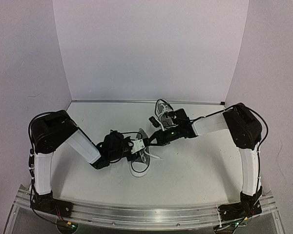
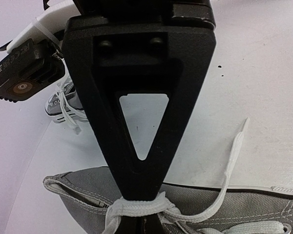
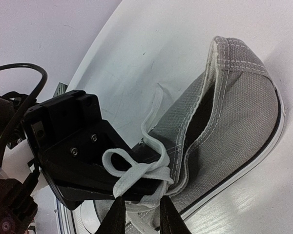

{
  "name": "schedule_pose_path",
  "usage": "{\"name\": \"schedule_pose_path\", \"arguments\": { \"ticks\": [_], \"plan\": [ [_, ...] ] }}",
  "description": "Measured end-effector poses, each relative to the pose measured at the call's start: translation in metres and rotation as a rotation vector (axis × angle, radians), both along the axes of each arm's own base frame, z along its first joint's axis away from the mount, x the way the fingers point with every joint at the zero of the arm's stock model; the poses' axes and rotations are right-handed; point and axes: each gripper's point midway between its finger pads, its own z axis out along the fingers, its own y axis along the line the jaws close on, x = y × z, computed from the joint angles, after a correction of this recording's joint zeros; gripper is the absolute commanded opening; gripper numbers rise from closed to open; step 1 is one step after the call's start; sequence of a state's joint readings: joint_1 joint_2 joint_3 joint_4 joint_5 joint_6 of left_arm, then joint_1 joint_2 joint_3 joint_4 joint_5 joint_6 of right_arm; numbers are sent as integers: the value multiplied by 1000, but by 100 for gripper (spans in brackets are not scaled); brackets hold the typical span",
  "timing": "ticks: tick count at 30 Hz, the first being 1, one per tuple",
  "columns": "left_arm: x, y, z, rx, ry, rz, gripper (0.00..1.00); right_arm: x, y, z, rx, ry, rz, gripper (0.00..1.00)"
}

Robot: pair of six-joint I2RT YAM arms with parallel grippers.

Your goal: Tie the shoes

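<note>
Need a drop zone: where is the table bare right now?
Bare: the white table between the right arm and the near grey canvas sneaker, and its far-left corner. Crowded: centre, where the left gripper and right gripper meet at the white laces, and the second grey sneaker behind.

Shoe [image 3: 234, 117]: woven grey canvas, matt; laces [image 3: 136, 170]: white flat-woven cloth; gripper finger [image 2: 139, 97]: smooth black plastic.

No text, label or number is legible in any view.

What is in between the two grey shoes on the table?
In the top view, the right gripper and its black wrist fill the stretch between the near shoe and the far shoe; the right arm's small dark wrist camera is also held up there.
</note>
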State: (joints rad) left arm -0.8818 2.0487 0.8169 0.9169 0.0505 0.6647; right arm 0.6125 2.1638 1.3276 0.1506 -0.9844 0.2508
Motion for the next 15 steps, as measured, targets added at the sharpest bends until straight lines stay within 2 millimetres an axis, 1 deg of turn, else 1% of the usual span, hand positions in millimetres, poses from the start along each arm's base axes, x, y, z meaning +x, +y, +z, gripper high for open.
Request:
{"name": "schedule_pose_path", "arguments": {
  "ticks": [6, 9, 11, 13, 15],
  "plan": [
    [0, 0, 0, 0, 0, 0, 0, 0, 2, -6, 7, 15, 6, 22],
    [0, 0, 0, 1, 0, 1, 0, -1, 2, -7, 9, 20, 10, 13],
    [0, 0, 0, 1, 0, 1, 0, -1, 3, -6, 13, 22, 14, 3],
    [1, 0, -1, 4, 2, 2, 0, 0, 2, -6, 14, 18, 13, 0],
    [1, 1, -1, 5, 3, 3, 0, 1, 2, -6, 12, 20, 9, 0]
  ]
}}
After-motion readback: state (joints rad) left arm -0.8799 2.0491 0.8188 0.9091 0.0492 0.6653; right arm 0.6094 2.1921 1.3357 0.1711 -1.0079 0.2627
